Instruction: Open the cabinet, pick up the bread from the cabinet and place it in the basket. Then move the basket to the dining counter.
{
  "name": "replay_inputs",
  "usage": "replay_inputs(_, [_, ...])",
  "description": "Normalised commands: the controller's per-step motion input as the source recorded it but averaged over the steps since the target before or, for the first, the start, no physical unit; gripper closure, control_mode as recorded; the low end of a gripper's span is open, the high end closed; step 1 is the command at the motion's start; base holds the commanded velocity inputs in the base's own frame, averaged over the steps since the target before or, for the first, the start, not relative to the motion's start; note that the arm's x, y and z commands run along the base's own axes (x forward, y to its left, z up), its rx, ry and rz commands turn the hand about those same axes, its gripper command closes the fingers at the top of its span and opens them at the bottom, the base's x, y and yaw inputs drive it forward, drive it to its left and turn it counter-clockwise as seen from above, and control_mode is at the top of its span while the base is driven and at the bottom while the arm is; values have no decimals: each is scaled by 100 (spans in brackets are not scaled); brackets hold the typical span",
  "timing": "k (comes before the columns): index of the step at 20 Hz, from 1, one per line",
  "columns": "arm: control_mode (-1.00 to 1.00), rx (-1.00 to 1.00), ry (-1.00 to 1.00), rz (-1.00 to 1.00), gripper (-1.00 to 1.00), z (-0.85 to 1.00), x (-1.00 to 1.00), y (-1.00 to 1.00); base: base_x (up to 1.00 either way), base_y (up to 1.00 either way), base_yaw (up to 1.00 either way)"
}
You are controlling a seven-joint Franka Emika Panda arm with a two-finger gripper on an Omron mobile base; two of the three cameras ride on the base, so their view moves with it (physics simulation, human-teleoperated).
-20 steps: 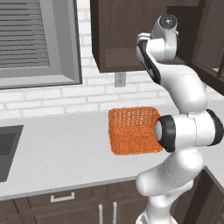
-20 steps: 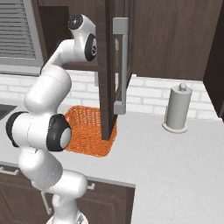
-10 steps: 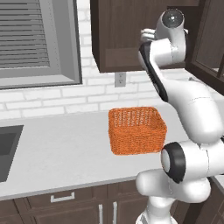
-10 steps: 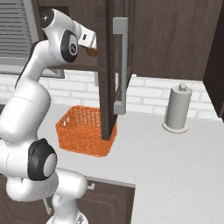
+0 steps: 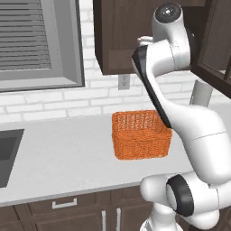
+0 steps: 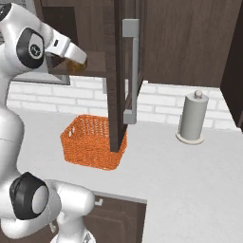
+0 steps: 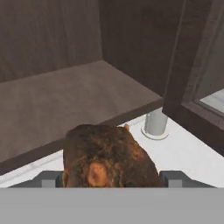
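My gripper [image 7: 111,178] is shut on the bread [image 7: 107,157], a dark brown crusty loaf that sits between the two grey fingers. In the right base view the gripper [image 6: 71,58] holds the bread [image 6: 77,66] high up, just left of the open cabinet door [image 6: 117,71] with its long silver handle [image 6: 133,71]. The orange wicker basket [image 6: 93,141] stands on the worktop below and to the right of the hand; in the left base view the basket [image 5: 140,134] is partly behind my arm. The bare cabinet shelf [image 7: 65,100] lies just ahead of the bread. The dining counter is out of view.
A grey paper towel roll [image 6: 192,118] stands on the pale worktop [image 6: 190,180] to the right of the open door. A sink [image 5: 6,151] is set in at the far left under the window [image 5: 38,43]. A wall socket [image 5: 123,81] sits above the basket.
The arm has swung back from the cabinet, carrying the bread off the shelf and to the left of the open door. The basket has not moved.
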Motion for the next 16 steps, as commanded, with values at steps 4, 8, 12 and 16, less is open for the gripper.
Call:
replay_inputs(4, [-100,0,16,-4,100,-4,-100,56,0,0,0])
replay_inputs(8, [-100,1,12,-3,100,-34,-100,46,0,0,0])
replay_inputs(12, [-100,8,1,0,100,-94,-100,1,0,0,0])
replay_inputs(16, [-100,7,6,8,100,-100,-52,-7,0,0,0])
